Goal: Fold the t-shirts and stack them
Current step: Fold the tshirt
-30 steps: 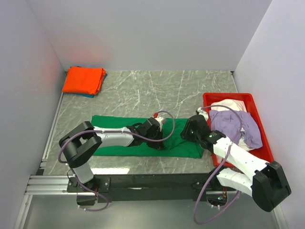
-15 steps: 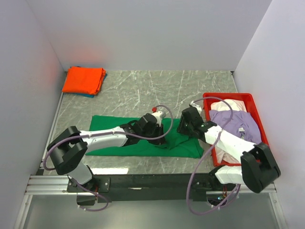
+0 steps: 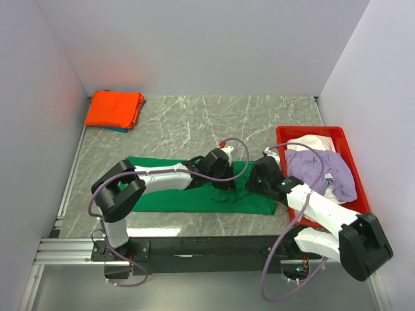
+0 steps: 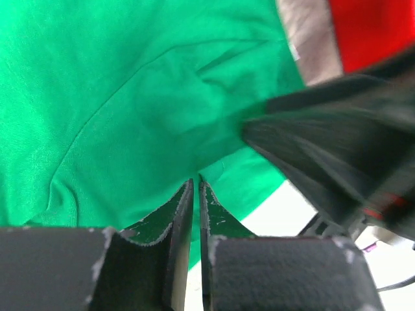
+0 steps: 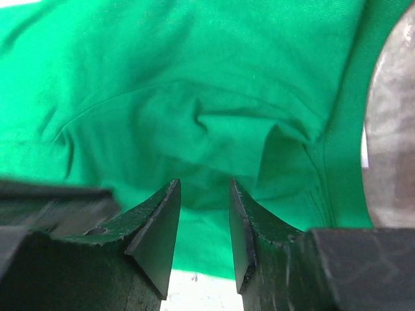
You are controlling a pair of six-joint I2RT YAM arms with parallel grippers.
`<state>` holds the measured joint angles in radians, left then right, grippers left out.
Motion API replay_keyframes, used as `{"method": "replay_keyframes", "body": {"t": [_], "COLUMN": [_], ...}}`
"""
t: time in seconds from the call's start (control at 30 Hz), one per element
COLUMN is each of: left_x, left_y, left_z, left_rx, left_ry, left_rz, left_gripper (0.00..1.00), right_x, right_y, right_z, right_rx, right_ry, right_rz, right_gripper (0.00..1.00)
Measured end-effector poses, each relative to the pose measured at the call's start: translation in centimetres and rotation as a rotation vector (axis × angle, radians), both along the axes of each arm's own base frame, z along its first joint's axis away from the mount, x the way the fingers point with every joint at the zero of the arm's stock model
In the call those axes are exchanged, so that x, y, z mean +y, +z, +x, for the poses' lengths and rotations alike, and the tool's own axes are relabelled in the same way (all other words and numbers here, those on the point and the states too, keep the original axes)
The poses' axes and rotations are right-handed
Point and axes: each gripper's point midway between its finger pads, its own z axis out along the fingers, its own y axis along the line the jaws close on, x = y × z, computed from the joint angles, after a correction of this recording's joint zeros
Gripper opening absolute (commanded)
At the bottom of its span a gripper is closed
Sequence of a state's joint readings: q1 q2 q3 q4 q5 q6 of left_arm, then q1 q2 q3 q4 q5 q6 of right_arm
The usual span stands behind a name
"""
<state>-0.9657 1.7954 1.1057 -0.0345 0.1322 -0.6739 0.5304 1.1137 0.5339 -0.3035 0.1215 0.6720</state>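
Well, the green shirt (image 3: 165,199) lies as a long strip running left to right near the front edge of the table (image 3: 194,126), its right end beneath both my pincers: the left pincer (image 4: 196,182) nearly clenched, the right pincer (image 5: 203,184) spread, nearer that end.

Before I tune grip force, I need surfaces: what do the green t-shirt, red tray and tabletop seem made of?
Green t-shirt: soft matte knit cloth, it creases. Red tray: rigid, slightly glossy, likely plastic. Tabletop: grey with white veins, stone or a marble-look laminate.
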Motion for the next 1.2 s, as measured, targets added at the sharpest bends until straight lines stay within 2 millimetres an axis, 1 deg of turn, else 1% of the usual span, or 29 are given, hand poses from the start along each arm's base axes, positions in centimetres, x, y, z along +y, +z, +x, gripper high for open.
{"method": "replay_keyframes", "body": {"t": [0.13, 0.33, 0.47, 0.57, 0.7, 0.83, 0.93, 1.03, 1.1, 1.2], "left_x": [-0.1, -1.2, -2.4, -3.2, -4.1, -3.5, -2.6, -1.5, -0.3, 1.8], "left_y": [-1.4, -2.0, -2.3, -2.2, -1.9, -2.7, -2.8, -1.6, -0.2, 1.5], "left_z": [-0.4, -1.7, -3.8, -5.4, -6.8, -7.2, -7.1, -6.7, -5.6, -2.6], "left_rx": [0.03, 0.056, 0.069, 0.075, 0.073, 0.083, 0.091, 0.08, 0.066, 0.037], "left_ry": [-0.015, -0.071, -0.132, -0.178, -0.218, -0.214, -0.2, -0.176, -0.141, -0.052], "left_rz": [0.018, -0.007, -0.018, -0.029, -0.057, -0.049, -0.041, -0.065, -0.093, -0.131], "left_gripper": [0.14, 0.14, 0.14, 0.15, 0.28, 0.35, 0.38, 0.4, 0.4, 0.4], "right_x": [-0.3, -0.6, -0.7, -0.9, -0.9, -0.8, -0.6, -0.3, -0.1, 0.1], "right_y": [0.9, 2.1, 2.7, 2.7, 2.5, 2.2, 2.2, 2.1, 2.1, 2.0], "right_z": [-0.9, -1.7, -1.9, -2.1, -2.1, -2.0, -1.9, -1.7, -1.5, -1.1], "right_rx": [-0.031, -0.061, -0.073, -0.068, -0.059, -0.047, -0.044, -0.044, -0.044, -0.044], "right_ry": [0.006, -0.001, -0.011, -0.021, -0.03, -0.037, -0.042, -0.044, -0.049, -0.062], "right_rz": [0.034, 0.063, 0.076, 0.076, 0.078, 0.078, 0.089, 0.101, 0.107, 0.119], "right_gripper": [0.43, 0.43, 0.43, 0.43, 0.43, 0.43, 0.43, 0.43, 0.43, 0.43]}}
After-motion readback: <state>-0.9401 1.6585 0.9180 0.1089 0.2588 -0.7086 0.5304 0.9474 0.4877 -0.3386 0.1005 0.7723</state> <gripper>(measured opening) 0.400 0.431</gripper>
